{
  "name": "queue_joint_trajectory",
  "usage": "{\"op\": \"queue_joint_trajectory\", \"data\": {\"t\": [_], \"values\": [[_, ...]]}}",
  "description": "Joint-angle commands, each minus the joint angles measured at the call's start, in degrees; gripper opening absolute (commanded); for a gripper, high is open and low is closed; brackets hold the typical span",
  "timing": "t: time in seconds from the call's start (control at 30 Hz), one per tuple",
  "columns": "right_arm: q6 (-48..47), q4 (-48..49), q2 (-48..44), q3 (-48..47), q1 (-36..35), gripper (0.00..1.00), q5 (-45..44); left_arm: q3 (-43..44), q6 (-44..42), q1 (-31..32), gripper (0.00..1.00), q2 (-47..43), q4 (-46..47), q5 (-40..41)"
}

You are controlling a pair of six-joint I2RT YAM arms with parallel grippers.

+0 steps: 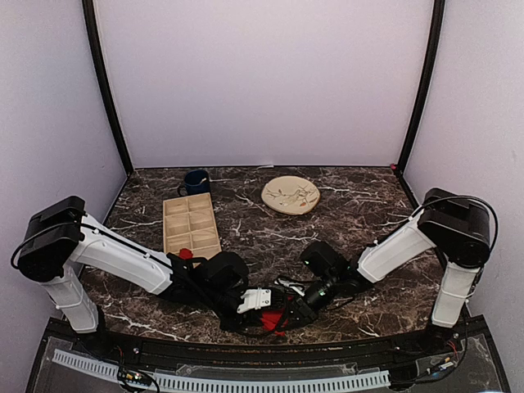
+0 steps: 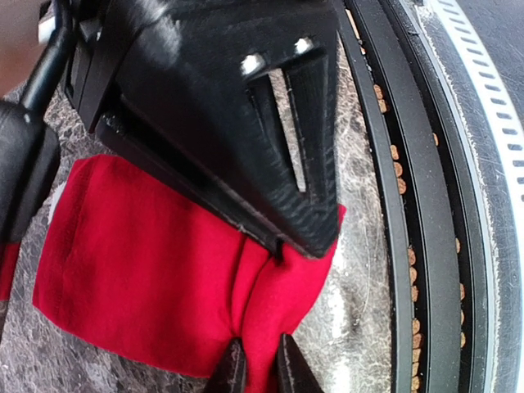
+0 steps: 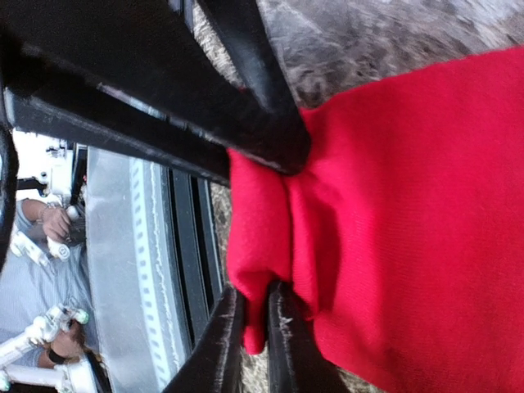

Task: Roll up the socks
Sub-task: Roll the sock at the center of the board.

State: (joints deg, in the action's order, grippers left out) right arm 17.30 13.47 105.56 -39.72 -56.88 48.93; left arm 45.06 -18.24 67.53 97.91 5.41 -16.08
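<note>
- Robot test booth: plain lavender walls (image 1: 262,82) and black corner posts (image 1: 107,90) box in a marble-patterned table (image 1: 352,237).
- Left arm (image 1: 123,258) and right arm (image 1: 393,250) stand bolted at its near edge, by a slotted cable duct (image 1: 246,381).

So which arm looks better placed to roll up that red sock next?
Left, probably. Both claws pinch one bunched fold of the red fabric sock. The left claw seems closed on the thick of that fold, with flat sock beside it; the right claw nips only a thin lobe at its edge.
</note>
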Motion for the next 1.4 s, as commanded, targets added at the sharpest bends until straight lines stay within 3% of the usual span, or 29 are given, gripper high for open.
{"op": "queue_joint_trajectory", "data": {"t": [0.0,0.13,0.43,0.93,1.37], "values": [[0.72,-5.75,1.87,1.53,0.82,0.18,-4.19,0.92,-0.35,0.17,0.14,0.64,-2.66,-1.06],[1.16,-5.09,1.11,2.29,1.29,0.26,-4.28,0.21,0.50,0.02,0.13,0.78,-2.32,-1.25],[3.07,-2.84,-0.83,4.00,2.77,0.30,-5.18,-0.94,4.34,-2.27,0.14,0.41,-0.91,-3.52],[5.20,0.10,-6.77,7.70,5.10,0.31,-12.31,-0.38,8.00,-5.39,0.15,3.11,-2.23,-10.03],[2.01,-0.57,-18.18,11.09,5.10,0.32,-23.60,2.66,7.81,-9.17,0.16,6.33,-7.08,-17.06]]}}
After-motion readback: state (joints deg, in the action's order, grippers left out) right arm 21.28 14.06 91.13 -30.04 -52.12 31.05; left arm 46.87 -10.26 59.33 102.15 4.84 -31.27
